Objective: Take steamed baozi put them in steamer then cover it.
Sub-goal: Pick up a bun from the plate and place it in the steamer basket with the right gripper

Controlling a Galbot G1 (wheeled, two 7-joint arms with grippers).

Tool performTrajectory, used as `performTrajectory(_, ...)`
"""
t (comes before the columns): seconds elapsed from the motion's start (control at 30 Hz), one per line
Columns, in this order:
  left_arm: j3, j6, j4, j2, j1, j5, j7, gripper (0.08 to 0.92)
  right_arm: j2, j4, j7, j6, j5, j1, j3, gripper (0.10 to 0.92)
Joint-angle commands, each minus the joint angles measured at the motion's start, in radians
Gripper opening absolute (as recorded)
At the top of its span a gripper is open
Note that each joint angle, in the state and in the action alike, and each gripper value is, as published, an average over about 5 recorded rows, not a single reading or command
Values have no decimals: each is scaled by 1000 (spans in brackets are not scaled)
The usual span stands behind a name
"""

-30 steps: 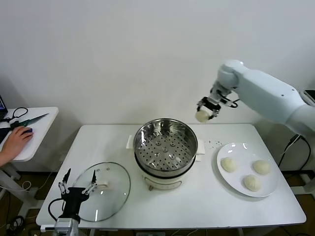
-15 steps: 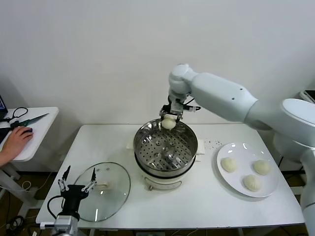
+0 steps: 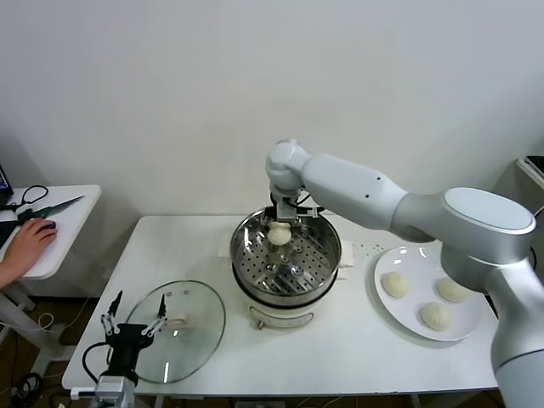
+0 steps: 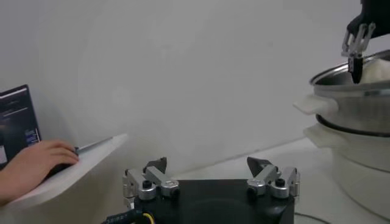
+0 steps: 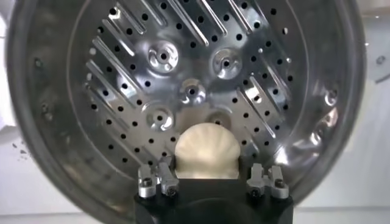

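Steel: the steamer (image 3: 287, 253) is a shiny basket with a holed bottom, sitting in a white cooker base mid-table.
Right gripper: the right gripper (image 3: 280, 229) hangs over the far rim of the basket, its fingers (image 5: 163, 178) on either side of one bun (image 5: 206, 152). They seem to be easing off it, though the wrist view does not settle whether they still pinch.
Bun in hand: above the holed floor, near the far wall, not clearly resting on it.
Other buns: three buns (image 3: 394, 284) wait on the white plate (image 3: 422, 257) to the right of the cooker.
Lid: the glass lid (image 3: 194, 316) lies flat on the table at front left.
Left gripper: the left gripper (image 3: 133, 323) is parked by the lid's edge, fingers spread wide, holding nothing.
Risk: let go from a height, the soft bun may roll or stick to a finger and lift back out; crowding the far wall would leave the remaining three less room.
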Motion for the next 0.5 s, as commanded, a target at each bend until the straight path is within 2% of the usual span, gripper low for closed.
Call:
performTrajectory(0.03, -2, -1, 3, -2, 1, 0, 0, 823, 16, -22, 4, 0, -26, -22, -9, 680)
performTrajectory(0.27, -1, -3, 5, -7, 6, 1, -1, 823, -4, -14, 3, -9, -11, -20, -12, 801)
performTrajectory(0.5, -1, -4, 3, -4, 11, 2, -2, 823, -68, 67, -5, -14, 52, 38, 3, 823)
